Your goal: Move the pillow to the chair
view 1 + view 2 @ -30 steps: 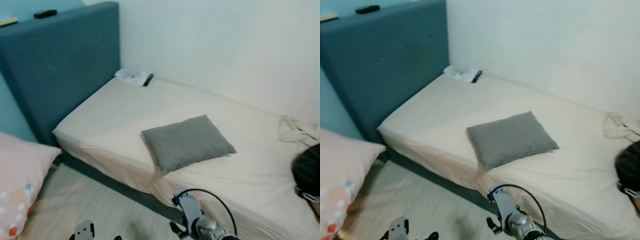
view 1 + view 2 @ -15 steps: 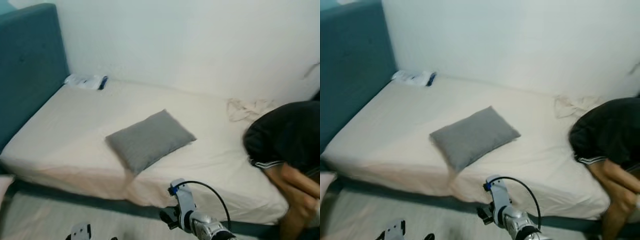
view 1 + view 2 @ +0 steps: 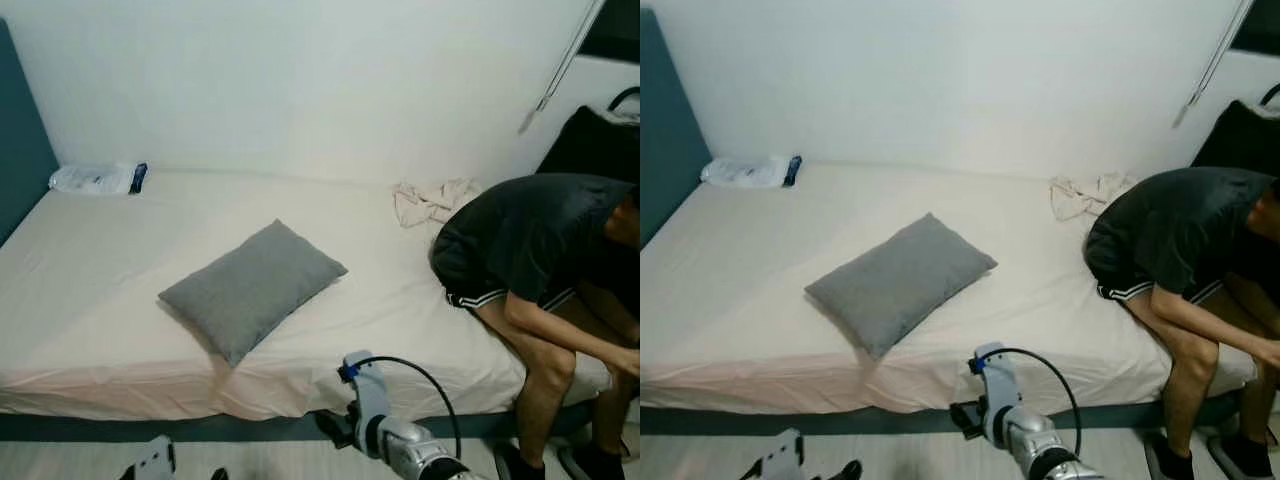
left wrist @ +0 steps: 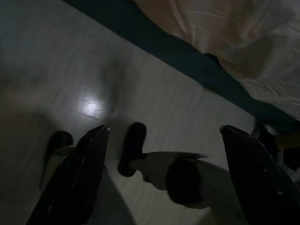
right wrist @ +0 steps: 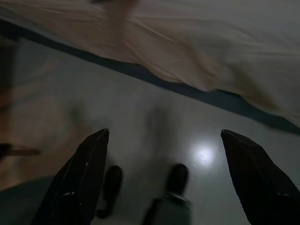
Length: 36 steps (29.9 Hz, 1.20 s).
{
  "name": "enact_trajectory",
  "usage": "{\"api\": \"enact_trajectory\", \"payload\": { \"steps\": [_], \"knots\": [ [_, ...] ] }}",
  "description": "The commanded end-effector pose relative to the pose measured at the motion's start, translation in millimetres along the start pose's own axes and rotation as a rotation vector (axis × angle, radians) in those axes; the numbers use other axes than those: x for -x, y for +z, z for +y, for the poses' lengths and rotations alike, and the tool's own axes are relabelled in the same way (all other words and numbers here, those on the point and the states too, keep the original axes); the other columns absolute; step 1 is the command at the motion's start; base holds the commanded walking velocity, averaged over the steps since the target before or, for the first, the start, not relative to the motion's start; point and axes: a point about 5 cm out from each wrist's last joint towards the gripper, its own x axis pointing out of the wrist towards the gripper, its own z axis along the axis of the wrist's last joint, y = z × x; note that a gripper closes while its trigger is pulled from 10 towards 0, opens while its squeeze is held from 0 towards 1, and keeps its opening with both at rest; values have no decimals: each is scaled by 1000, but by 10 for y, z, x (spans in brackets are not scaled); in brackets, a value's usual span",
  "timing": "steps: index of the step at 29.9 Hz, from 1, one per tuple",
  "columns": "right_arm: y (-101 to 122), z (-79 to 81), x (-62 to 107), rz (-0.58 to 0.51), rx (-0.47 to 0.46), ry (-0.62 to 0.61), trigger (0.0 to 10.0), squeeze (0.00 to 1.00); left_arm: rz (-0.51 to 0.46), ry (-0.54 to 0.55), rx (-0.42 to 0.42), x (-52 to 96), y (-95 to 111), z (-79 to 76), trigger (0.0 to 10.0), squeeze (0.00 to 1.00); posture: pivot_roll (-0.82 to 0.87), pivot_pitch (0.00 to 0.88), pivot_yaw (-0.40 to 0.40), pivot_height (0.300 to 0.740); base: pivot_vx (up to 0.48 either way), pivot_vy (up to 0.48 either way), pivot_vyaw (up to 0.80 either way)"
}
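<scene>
Both grippers hang low over the floor with fingers spread wide and nothing in them, left gripper (image 4: pixel 164 178) and right gripper (image 5: pixel 164 178), so this looks like the approach step. The grey pillow (image 3: pixel 252 288) lies untouched mid-bed (image 3: pixel 80 340), well apart from the person (image 3: pixel 540 250) sitting at its end. Next it probably needs to step closer and reach over the mattress edge; no chair spotted.

Matt grey cloth pillow (image 3: pixel 252 288)

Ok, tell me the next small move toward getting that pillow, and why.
Probably step closer to the bed and raise the right tool toward the grey pillow. The pillow lies untouched mid-mattress, both open tools hang low over the floor, the left tool too, and a person sits at the bed's right end.
</scene>
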Motion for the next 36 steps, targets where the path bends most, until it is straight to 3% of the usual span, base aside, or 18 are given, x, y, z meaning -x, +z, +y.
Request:
{"api": "enact_trajectory", "payload": {
  "steps": [1, 17, 23, 27, 36],
  "knots": [
    [38, -50, 15, -20, -7, -11, 10000, 0, -2, -7, -10, -13, 6, -31, 10000, 0, 63, 6, -99, 740, 401, 0, 0],
    [58, -47, 10, -23, 1, -13, 10000, 0, 7, -27, -23, -18, -6, -60, 10000, 0, 64, 0, -107, 740, 402, 0, 0],
    [40, -50, 11, -7, 24, -20, 10000, 0, 12, -19, -6, -17, -16, -56, 10000, 0, 64, 0, -105, 740, 0, 0, 0],
    [65, -60, 13, -30, -23, -24, 10000, 0, 14, -18, -7, -15, -20, -50, 10000, 0, 64, 6, -99, 740, 0, 0, -742],
    [188, -95, 8, -73, -61, -52, 10000, 0, 12, -12, -25, -6, -25, -33, 10000, 0, 60, 22, -86, 740, 0, 0, 0]
  ]
}}
